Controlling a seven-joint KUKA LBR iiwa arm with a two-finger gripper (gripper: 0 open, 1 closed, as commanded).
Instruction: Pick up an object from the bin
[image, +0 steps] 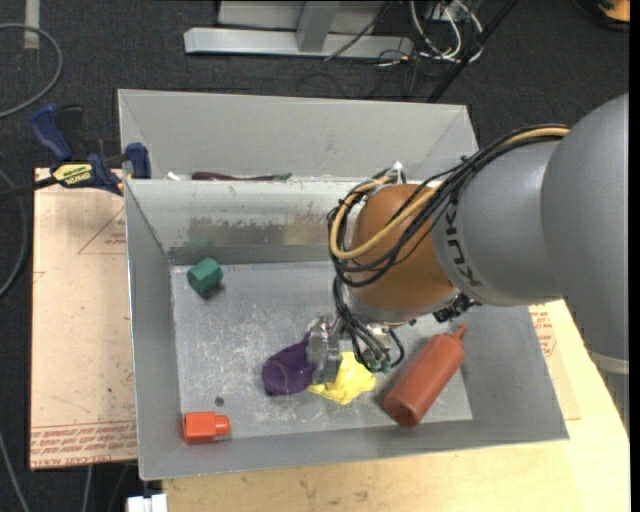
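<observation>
5 loose things lie in the bin (150, 300). We see the gripper (325, 353) low at the middle front, where a purple soft lump (285, 370) meets a crumpled yellow piece (346, 383), with a red squeeze bottle (425, 380) just beside. Nothing looks lifted, so we judge that grasping and raising remain. Whether the jaws are wide or narrow we cannot tell. The orange wrist cover (395, 255) hides the floor behind.

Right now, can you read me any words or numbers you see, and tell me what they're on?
"KU": dark letters on the rounded grey metal robot arm; the rest I cannot make out.
No writing shows on the small green block, orange block or red plastic squeeze bottle.
</observation>
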